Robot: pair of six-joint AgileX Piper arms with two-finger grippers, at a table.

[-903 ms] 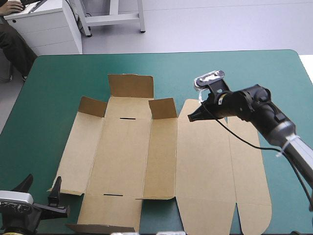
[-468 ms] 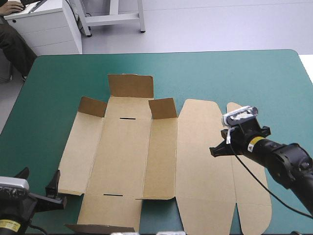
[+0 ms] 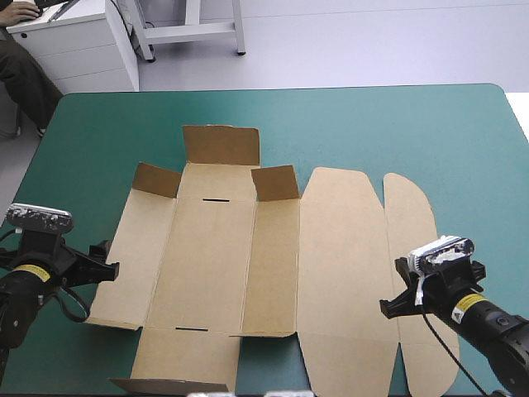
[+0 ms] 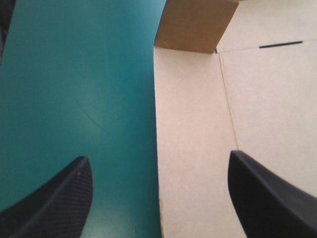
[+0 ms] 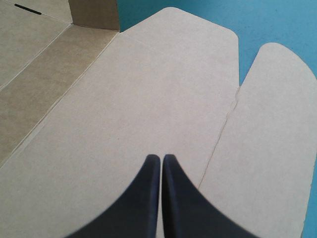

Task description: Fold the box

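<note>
**The box laid open on the table [image 3: 463, 132], read from my side outward.**

The box [image 3: 248, 256] [image 4: 198, 124] [image 5: 124, 99] lies flat as a cut brown sheet. Its near end flap [image 3: 169, 385] is tipped slightly up.

My right jaws hang over the box's near right part. They are above the broad lid panel [image 3: 347, 265] [image 5: 148, 89], just beside the crease that joins it to the narrow rounded flap [image 3: 417, 248] [image 5: 277, 124]. These jaws are together: the two black fingers [image 5: 143, 198] meet in one point with nothing between them. The tips do not touch the board.

My left jaws stand at the box's left edge, a little farther along than the right. They are apart and grip nothing. One finger [image 4: 54, 203] is over the teal-green cover [image 4: 74, 89] [image 5: 277, 29]. The other is over the left side panel [image 3: 132, 256] [image 4: 190, 148], so the box's edge runs between them.

At the box's middle lies the base panel [image 3: 207, 265], with a dark near slot [image 3: 192, 329] and a far slot [image 3: 214, 200] [image 4: 280, 44] [image 5: 28, 9].

At the box's far end, two short tabs stand up from the side panels: the left tab [image 3: 157, 179] [image 4: 195, 25] and the right tab [image 3: 275, 183] [image 5: 94, 14]. Between them the far end flap [image 3: 221, 145] is raised. Beyond the box the cover runs on to the table's far edge.
</note>
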